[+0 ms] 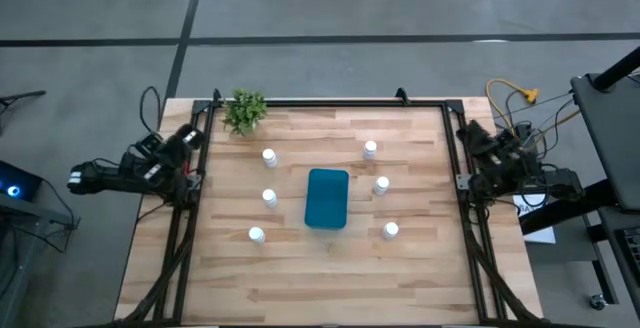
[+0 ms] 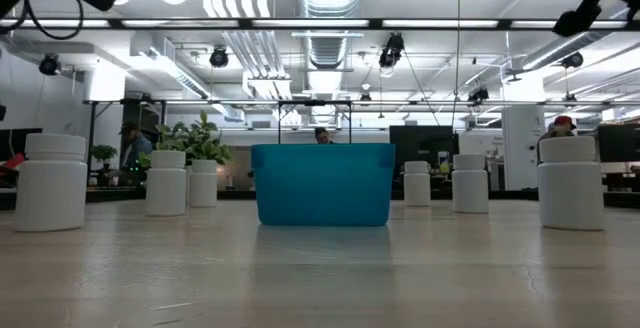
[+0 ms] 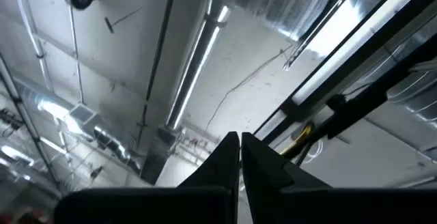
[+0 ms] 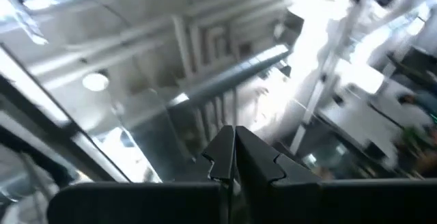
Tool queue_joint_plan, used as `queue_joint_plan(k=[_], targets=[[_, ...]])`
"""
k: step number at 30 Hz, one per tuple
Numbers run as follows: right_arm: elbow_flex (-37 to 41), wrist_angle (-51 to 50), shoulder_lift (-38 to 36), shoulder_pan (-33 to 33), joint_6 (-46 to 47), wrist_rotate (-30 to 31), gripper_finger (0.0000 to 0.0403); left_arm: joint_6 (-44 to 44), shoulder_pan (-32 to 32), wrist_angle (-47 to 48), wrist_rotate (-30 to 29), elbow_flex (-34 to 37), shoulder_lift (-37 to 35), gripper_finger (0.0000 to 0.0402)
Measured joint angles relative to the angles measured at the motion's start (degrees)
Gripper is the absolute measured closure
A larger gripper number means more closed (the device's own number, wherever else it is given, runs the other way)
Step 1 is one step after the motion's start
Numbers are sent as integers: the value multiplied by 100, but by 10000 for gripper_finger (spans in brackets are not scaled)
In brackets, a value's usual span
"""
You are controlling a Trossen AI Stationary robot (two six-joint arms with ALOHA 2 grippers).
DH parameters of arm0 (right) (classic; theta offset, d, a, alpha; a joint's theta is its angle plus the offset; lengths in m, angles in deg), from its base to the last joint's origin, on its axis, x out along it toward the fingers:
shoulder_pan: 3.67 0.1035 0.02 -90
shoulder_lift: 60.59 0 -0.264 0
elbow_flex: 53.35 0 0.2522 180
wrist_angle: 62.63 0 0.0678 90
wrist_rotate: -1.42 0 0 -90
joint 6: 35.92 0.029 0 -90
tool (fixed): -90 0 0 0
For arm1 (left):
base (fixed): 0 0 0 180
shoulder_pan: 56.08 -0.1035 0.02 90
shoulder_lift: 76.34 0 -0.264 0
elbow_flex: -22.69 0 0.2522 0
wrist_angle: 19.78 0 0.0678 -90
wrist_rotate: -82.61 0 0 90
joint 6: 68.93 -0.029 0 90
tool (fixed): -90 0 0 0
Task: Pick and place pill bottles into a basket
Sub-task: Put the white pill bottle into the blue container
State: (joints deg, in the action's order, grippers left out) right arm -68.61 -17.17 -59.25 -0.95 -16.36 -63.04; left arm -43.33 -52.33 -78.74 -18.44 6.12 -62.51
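Six pill bottles are standing upright on the wooden surface [image 1: 320,278], none in the basket [image 1: 327,198] yet, which sits empty-looking in the middle, teal and rectangular. Three bottles line up on the side nearer the left pincer [image 3: 240,149]: one [image 1: 269,156] closest to the plant [image 1: 245,111], one [image 1: 269,197] just off the basket's long side, one [image 1: 256,234] furthest toward the front edge. The other three are on the right pincer's [image 4: 234,145] side: one [image 1: 370,149] toward the back, one [image 1: 381,184] close beside the basket, one [image 1: 390,230] nearer the front. None of them touch the basket or each other. Both arms are moving, off at the surface's edges, left arm folded out past the left rail, right arm bunched up by the right rail, both well apart from any bottle. From the wrist cams both pincers are pointing up at the ceiling with the fingers clenched together, gripping nothing. From table height you can see a couple of people way back in the room behind the basket.
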Motion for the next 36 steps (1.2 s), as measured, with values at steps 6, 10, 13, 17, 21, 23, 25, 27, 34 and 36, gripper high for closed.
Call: queue_joint_plan(k=[6,10,13,17,21,23,25,27,34,36], targets=[[-759,32,113,0,-871,-575,394,-758,0,-101,-63,-323,505,402],[-1462,-35,489,0,-1658,-811,394,-850,0,-193,-344,-643,880,402],[-2066,-35,936,0,-2145,-849,394,-931,0,-203,-637,-941,1125,402],[-2894,-47,1684,0,-2774,-1048,394,-1414,0,-196,-734,-1437,1436,402],[-3737,-48,2444,0,-3126,-1158,394,-1580,0,-187,-732,-2079,1739,402],[-4190,-46,2840,0,-3202,-1356,394,-1558,0,-192,-727,-2466,1899,402],[-4615,-123,3213,0,-3314,-1538,394,-1560,0,-180,-628,-2865,2087,402],[-5069,-543,3534,0,-3354,-1718,394,-1624,0,-61,-338,-3269,2301,402],[-6955,-4287,4422,0,-2901,-1858,394,-2204,0,2596,395,-4931,2955,402],[-7542,-5416,4711,0,-2754,-1858,394,-2310,0,4032,383,-5518,3093,402]])
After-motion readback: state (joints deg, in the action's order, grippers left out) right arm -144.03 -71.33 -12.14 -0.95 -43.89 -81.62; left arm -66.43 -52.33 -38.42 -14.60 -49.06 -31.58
